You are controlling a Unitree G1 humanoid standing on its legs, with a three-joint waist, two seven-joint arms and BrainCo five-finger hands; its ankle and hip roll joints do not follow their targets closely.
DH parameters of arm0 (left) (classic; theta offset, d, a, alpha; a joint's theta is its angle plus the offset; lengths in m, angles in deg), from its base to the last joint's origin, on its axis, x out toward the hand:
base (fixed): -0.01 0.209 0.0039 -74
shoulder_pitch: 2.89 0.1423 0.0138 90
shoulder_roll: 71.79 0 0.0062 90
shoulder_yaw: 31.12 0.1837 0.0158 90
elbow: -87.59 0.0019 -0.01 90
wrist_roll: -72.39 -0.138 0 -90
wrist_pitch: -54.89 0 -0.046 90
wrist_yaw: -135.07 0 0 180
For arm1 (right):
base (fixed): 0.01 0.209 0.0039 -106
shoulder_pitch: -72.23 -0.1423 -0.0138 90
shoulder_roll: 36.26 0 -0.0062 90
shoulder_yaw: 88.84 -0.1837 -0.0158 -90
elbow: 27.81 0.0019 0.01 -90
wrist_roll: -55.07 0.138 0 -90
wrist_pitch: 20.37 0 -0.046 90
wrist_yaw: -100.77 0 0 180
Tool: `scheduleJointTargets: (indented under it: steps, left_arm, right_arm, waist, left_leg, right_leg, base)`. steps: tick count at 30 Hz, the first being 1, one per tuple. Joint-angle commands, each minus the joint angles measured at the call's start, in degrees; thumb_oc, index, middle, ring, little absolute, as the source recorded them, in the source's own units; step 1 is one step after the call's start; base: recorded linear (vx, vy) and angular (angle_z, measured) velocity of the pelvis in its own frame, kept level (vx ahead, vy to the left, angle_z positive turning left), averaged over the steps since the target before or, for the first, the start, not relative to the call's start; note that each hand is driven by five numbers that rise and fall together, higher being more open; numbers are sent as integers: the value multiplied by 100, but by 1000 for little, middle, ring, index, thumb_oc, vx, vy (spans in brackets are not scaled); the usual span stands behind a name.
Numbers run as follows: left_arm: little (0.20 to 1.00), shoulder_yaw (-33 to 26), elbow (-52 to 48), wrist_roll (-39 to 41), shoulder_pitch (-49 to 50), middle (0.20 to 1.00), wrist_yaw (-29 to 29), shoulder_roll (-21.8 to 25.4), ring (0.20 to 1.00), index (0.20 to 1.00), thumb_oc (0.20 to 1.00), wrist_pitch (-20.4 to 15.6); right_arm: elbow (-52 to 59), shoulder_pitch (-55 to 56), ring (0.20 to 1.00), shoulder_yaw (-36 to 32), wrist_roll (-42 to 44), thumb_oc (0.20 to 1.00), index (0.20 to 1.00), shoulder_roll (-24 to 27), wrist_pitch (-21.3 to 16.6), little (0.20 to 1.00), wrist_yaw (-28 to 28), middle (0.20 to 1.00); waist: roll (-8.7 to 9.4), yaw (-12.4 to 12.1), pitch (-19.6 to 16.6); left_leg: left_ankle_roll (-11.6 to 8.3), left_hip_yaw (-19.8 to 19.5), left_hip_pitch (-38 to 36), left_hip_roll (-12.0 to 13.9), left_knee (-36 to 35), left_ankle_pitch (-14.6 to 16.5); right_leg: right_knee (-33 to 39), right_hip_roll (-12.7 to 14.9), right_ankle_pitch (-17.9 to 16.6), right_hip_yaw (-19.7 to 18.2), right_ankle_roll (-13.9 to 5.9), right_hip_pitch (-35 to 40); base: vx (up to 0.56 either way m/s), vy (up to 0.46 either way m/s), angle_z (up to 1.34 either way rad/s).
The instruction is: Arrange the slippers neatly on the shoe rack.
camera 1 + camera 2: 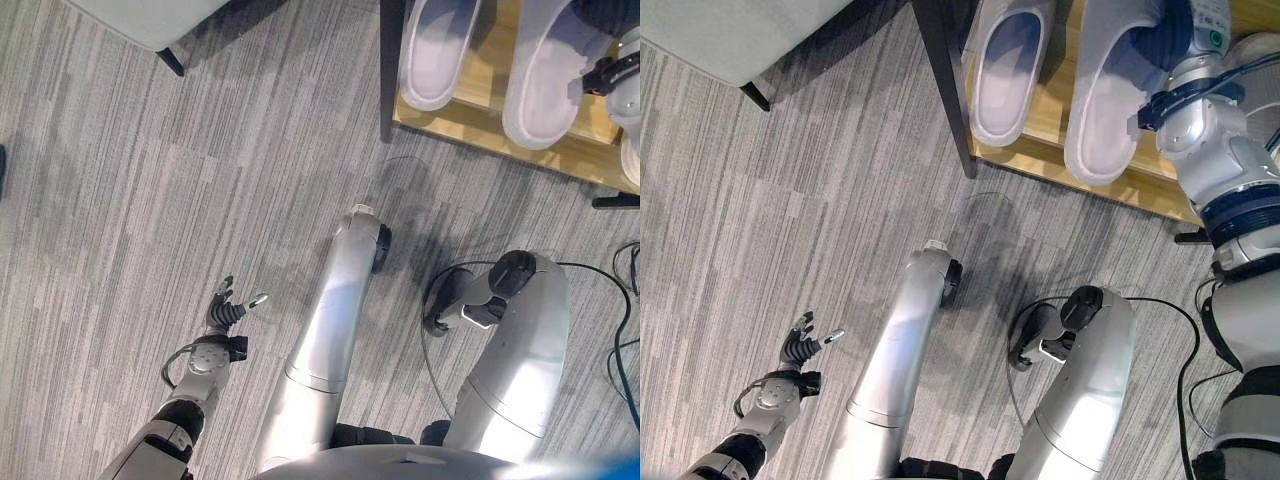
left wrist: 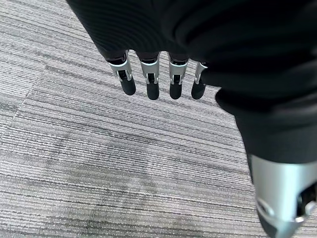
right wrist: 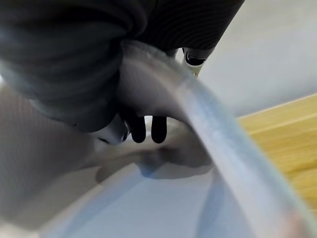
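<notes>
Carpet (image 1: pixel 120 200) lies under the left hand (image 1: pixel 798 347), whose fingers (image 2: pixel 150 84) hang straight and loose, holding nothing. Two pale slippers sit side by side on the wooden shoe rack (image 1: pixel 1140 185): the left slipper (image 1: pixel 1005 70) lies free, while the right hand (image 1: pixel 1170 35) has its fingers tucked inside the right slipper (image 1: pixel 1110 110), their grip hidden. Pulling out carelessly could drag that slipper askew or off the rack's edge.
</notes>
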State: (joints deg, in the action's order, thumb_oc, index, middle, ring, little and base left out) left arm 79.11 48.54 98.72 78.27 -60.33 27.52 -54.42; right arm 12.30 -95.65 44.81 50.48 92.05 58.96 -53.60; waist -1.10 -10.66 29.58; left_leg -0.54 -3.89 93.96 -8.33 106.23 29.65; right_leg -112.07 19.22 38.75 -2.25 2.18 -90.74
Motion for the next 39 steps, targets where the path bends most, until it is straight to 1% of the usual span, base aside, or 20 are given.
scheduleJointTargets:
  steps: [1,3,6,9,13,14,15,17,18,20,21,22,23,25,27,30,32,34,35,39]
  left_arm:
    - [1000,-42,223,61,213,1000,-56,98,1000,1000,1000,-136]
    - [1000,-47,282,77,226,1000,-31,87,1000,1000,1000,-124]
    - [1000,-15,369,98,222,1000,35,59,1000,1000,1000,-106]
    - [1000,-31,379,115,253,1000,26,50,1000,1000,1000,-109]
    - [1000,-66,468,71,269,1000,27,11,1000,1000,1000,-83]
    - [1000,-149,537,68,274,1000,11,-33,1000,1000,1000,-53]
    - [1000,-244,612,62,281,1000,-30,-86,1000,1000,1000,-39]
    - [1000,-278,609,78,282,1000,-38,-96,1000,1000,1000,-32]
    - [1000,-324,594,66,301,1000,-65,-145,1000,1000,1000,-20]
    - [1000,-388,576,38,341,1000,-89,-169,1000,1000,1000,-7]
    - [1000,-483,626,16,305,1000,-88,-206,1000,1000,1000,13]
    - [1000,-479,626,17,305,1000,-88,-200,1000,1000,1000,13]
    - [1000,-506,640,-72,264,1000,-143,-243,1000,1000,1000,33]
    - [1000,-564,683,-177,234,1000,-189,-255,1000,1000,1000,49]
    - [1000,-602,687,-198,249,1000,-198,-265,1000,1000,1000,67]
    - [1000,-617,666,-189,269,1000,-218,-272,1000,1000,1000,66]
    - [1000,-637,657,-186,265,1000,-256,-304,1000,1000,1000,68]
    - [1000,-671,682,-200,249,1000,-283,-302,1000,1000,1000,67]
    - [1000,-678,705,-238,258,1000,-299,-322,1000,1000,1000,69]
    - [1000,-698,723,-264,304,1000,-336,-351,1000,1000,1000,70]
  right_arm:
    - [-336,-659,1000,104,584,1000,1000,-106,-133,1000,-81,1000]
    - [-370,-612,1000,14,711,1000,1000,-182,-132,1000,-94,1000]
    - [-734,-634,1000,-6,844,1000,1000,-335,-105,1000,-204,1000]
    - [-689,-549,1000,-35,861,1000,1000,-313,-118,1000,-192,1000]
    - [-524,-268,1000,-250,874,1000,1000,-336,-158,1000,-119,1000]
    - [-302,-49,1000,-438,893,1000,1000,-350,-185,1000,-67,1000]
    - [84,346,1000,-827,948,1000,1000,-417,-206,1000,36,1000]
    - [250,483,1000,-990,999,1000,1000,-467,-239,1000,84,1000]
    - [561,793,1000,-1336,1209,1000,1000,-618,-327,1000,156,1000]
    - [976,1103,1000,-1506,1060,1000,1000,-647,-336,1000,191,1000]
    - [1377,1459,1000,-1659,874,1000,1000,-701,-355,1000,203,1000]
    - [1387,1472,1000,-1672,871,1000,1000,-699,-350,1000,203,1000]
    - [1608,1778,1000,-1872,706,1000,1000,-798,-371,1000,282,1000]
    - [1831,2038,1000,-2036,494,1000,1000,-984,-366,1000,347,1000]
    - [2019,2337,1000,-2150,502,1000,1000,-1175,-367,1000,250,1000]
    - [2157,2563,1000,-2188,439,1000,1000,-1375,-363,1000,236,1000]
    - [2173,2788,1000,-2265,383,1000,1000,-1665,-361,1000,250,1000]
    - [2205,2869,1000,-2286,364,1000,1000,-1808,-342,1000,228,1000]
    - [2200,2999,1000,-2342,394,1000,1000,-1994,-348,1000,206,1000]
    - [2320,3189,1000,-2366,454,1000,1000,-2250,-404,1000,147,1000]
  waist:
    - [105,-108,21]
    - [115,-112,21]
    - [127,-120,21]
    - [155,-99,21]
    - [186,-65,21]
    - [192,-29,21]
    - [214,33,21]
    - [221,51,21]
    - [228,97,21]
    - [264,141,21]
    - [298,209,21]
    - [303,202,21]
    - [318,244,21]
    - [319,277,21]
    - [320,298,21]
    - [319,312,21]
    - [304,325,21]
    - [305,332,21]
    - [285,346,21]
    - [293,365,21]
  left_leg:
    - [69,-491,-400,-93,-117,452]
    - [56,-505,-400,-105,-36,479]
    - [37,-493,-400,-85,14,513]
    - [27,-505,-400,-75,38,532]
    - [10,-518,-400,-62,150,575]
    - [-3,-529,-400,-60,214,616]
    - [-33,-515,-400,-57,311,668]
    - [-36,-515,-400,-51,340,684]
    - [-45,-494,-400,-36,365,698]
    - [-49,-497,-400,-23,407,714]
    - [-60,-510,-400,-12,447,730]
    - [-60,-509,-400,-10,449,731]
    - [-52,-517,-400,-9,490,748]
    - [-58,-533,-400,1,590,781]
    - [-59,-554,-400,0,704,820]
    - [-52,-556,-400,12,818,865]
    - [-49,-544,-400,11,901,908]
    - [-47,-550,-400,15,989,929]
    - [-52,-550,-400,12,1077,966]
    - [-56,-536,-400,24,1174,996]
  right_leg:
    - [-42,118,-103,-404,207,443]
    - [-127,110,-85,-440,223,454]
    - [-213,111,-54,-473,246,470]
    - [-247,106,-40,-501,257,466]
    - [-382,84,-7,-536,251,486]
    - [-477,72,11,-570,231,499]
    - [-600,52,36,-602,218,527]
    - [-629,47,50,-609,224,527]
    - [-671,34,56,-614,219,544]
    - [-715,24,71,-623,217,541]
    - [-758,7,89,-624,209,538]
    - [-760,5,90,-626,209,537]
    - [-817,-14,105,-633,198,535]
    - [-939,-45,124,-634,178,540]
    - [-1055,-67,133,-671,154,541]
    - [-1176,-89,155,-702,154,520]
    - [-1254,-110,161,-701,129,523]
    - [-1337,-118,173,-708,118,526]
    - [-1423,-136,171,-732,92,547]
    - [-1554,-149,169,-758,85,559]
  base:
    - [0,0,0]
    - [0,0,0]
    - [-6,8,-1]
    - [-12,12,-3]
    - [0,0,0]
    - [0,0,0]
    - [0,0,0]
    - [0,0,0]
    - [3,-3,-3]
    - [5,-6,-6]
    - [2,-2,-4]
    - [5,-4,-5]
    - [11,-8,-5]
    - [20,-18,-6]
    - [20,-9,-18]
    - [5,-3,-4]
    - [0,0,0]
    - [17,-13,-7]
    - [16,0,-7]
    - [0,0,0]
